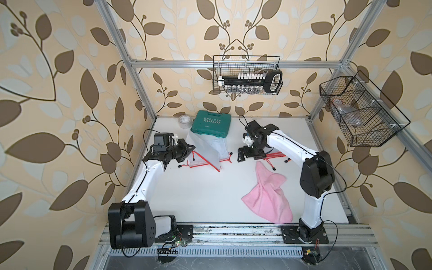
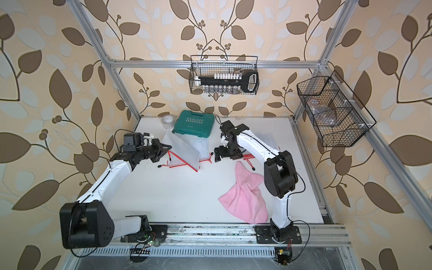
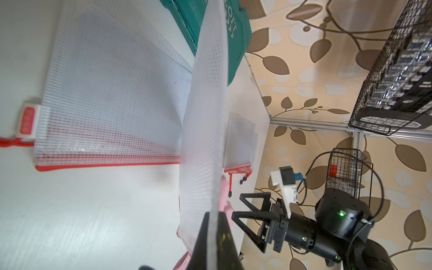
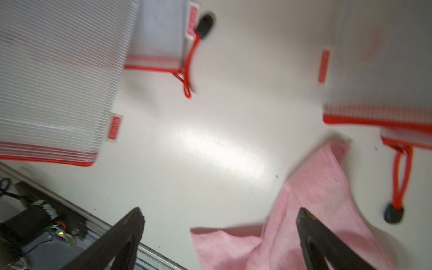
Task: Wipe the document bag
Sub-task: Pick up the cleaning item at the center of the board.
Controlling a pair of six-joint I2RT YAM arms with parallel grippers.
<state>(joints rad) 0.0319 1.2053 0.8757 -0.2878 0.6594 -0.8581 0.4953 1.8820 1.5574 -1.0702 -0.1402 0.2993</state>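
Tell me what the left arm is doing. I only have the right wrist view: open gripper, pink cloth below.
Observer: The left gripper is shut on the edge of a document bag and holds it tilted up off the table.
Operator: Anything behind that bag?
Observer: A green case sits just beyond it, with a tape roll beside the case.
Operator: How far does the cloth run?
Observer: The pink cloth lies loose, running from near the right gripper almost to the table's front edge.
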